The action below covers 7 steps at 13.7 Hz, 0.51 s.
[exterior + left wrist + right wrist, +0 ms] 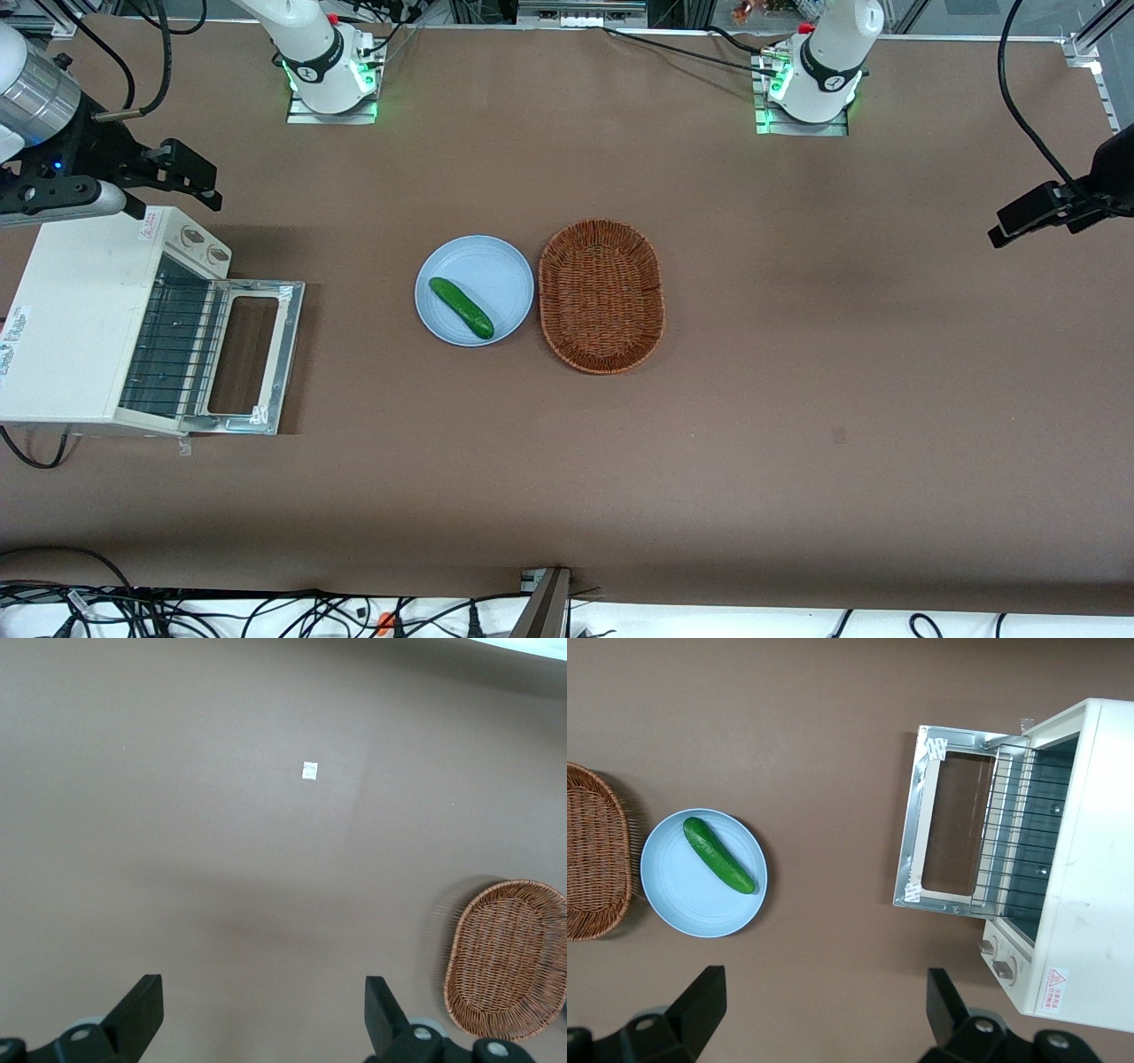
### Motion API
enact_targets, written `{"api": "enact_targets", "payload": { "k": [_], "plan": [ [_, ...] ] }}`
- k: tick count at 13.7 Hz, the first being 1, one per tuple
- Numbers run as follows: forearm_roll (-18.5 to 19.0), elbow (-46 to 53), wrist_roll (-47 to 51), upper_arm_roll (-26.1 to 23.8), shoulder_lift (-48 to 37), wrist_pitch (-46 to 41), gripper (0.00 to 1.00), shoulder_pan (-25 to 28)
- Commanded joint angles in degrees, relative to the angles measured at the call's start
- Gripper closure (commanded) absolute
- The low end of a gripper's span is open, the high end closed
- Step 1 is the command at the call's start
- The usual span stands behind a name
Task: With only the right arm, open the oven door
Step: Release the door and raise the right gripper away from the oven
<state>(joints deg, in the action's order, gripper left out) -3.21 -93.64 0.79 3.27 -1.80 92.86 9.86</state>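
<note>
Brown counter (797, 399) mostly bare. Oven (80, 319) at working arm's end, oven door (252, 359) already dropped flat, rack exposed. My claw (824, 1014) spread, holding nothing, hovering above oven. Risk I see: descending carelessly clips oven top or hinged door.

Brown table (797, 399), black cables (221, 611) probably on a white floor edge

I see the oven (80, 328) at the working arm's end of the table (797, 399), its door (252, 359) lying flat in front of it; my gripper (190, 177) hovers above the oven, fingers apart; the cucumber (461, 307) lies on the plate (443, 257), beside the basket (602, 295)
</note>
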Motion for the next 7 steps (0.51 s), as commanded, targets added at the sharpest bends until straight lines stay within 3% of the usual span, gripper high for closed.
{"api": "enact_targets", "payload": {
  "k": [1, 7],
  "plan": [
    [0.31, 0.92, -1.23, -0.99, -0.23, -1.54, 0.0, -1.16],
    [0.4, 0.92, -1.76, -0.99, -0.23, -1.8, 0.0, -1.16]
  ]
}}
